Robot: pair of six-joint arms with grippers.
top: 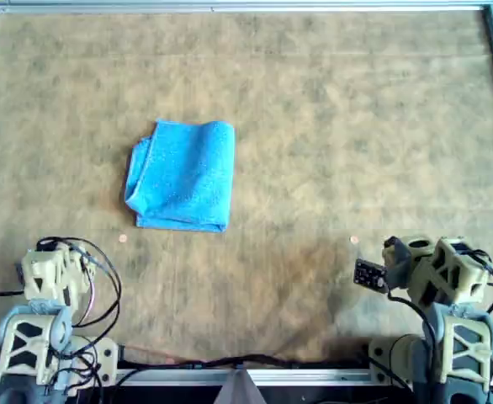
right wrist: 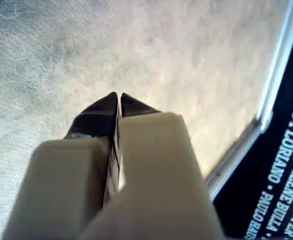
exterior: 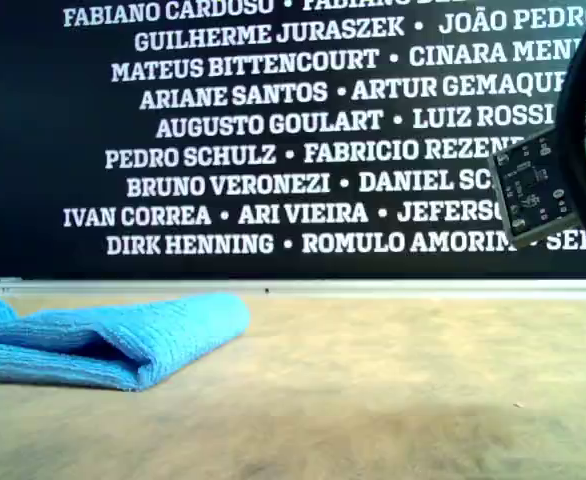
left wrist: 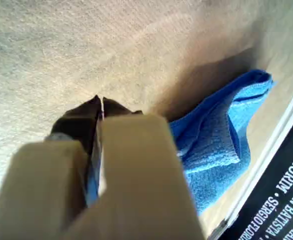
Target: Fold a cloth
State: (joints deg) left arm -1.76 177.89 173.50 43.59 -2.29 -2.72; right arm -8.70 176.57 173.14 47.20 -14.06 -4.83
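Cloth (top: 182, 175): already folded on the worktop (top: 356, 126), ahead of our left end effector (left wrist: 99, 102). Both end effectors, right (right wrist: 119, 97) included: pinched together, holding nothing. Folding looks finished; next we'd judge only another fold, if wanted.

Under me a tan felt table (top: 331, 126) with a metal rim (top: 230, 7). Black wall (exterior: 33, 120) behind, white printed names (exterior: 263, 125) across it.
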